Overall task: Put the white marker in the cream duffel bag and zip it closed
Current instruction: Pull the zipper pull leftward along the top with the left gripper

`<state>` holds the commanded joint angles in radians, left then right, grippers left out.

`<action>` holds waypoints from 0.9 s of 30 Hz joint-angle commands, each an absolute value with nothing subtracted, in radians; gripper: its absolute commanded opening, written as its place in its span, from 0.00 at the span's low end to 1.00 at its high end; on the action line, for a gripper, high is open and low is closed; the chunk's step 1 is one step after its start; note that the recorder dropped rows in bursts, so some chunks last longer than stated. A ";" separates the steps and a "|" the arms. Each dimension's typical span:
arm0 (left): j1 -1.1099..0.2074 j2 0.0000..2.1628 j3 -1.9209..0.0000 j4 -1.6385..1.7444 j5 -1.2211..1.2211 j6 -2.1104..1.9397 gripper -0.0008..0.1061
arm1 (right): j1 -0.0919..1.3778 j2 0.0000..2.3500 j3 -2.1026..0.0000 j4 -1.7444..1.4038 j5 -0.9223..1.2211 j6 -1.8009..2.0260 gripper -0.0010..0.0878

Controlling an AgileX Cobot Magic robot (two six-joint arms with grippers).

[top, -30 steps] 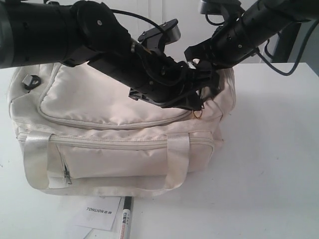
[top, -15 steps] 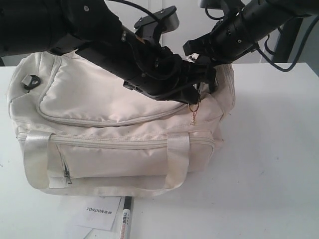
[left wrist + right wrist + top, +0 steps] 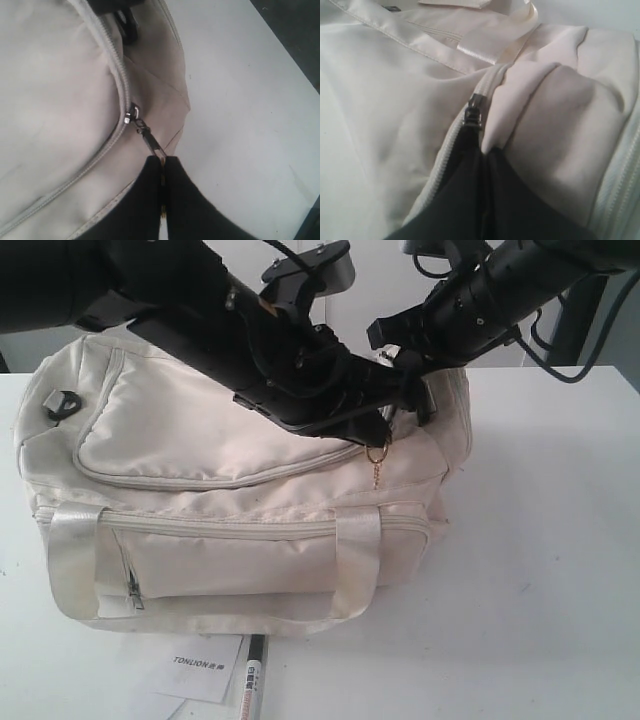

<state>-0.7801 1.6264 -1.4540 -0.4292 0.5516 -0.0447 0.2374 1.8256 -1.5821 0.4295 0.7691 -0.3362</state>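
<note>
White table (image 3: 540, 570) carries the bag (image 3: 200, 440); the marker (image 3: 250, 690) lies outside it, just near of it. At the bag's right end the left gripper (image 3: 162, 170) pinches the zip pull (image 3: 150, 142), and the right gripper (image 3: 482, 155) is closed tight against the bag top.

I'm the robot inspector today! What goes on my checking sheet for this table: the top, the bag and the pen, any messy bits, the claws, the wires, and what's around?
Surface: white table, everything rests on it.
Job's things: cream duffel bag sits on the table and its top zip looks partly open. The white marker lies outside, on the table in front of the bag.
Clutter: TONLION card beside the marker.
Grippers: left gripper is shut on the zip pull. Right gripper is shut, pinching bag fabric beside the zip.
Cables: black cables hang by the right arm, off the bag.
Surroundings: pale wall behind; nothing else seen clearly.
</note>
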 joint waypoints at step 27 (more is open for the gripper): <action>-0.780 1.612 -1.454 -0.324 0.692 -0.045 0.01 | 0.237 1.826 -1.582 0.429 0.787 -0.309 0.01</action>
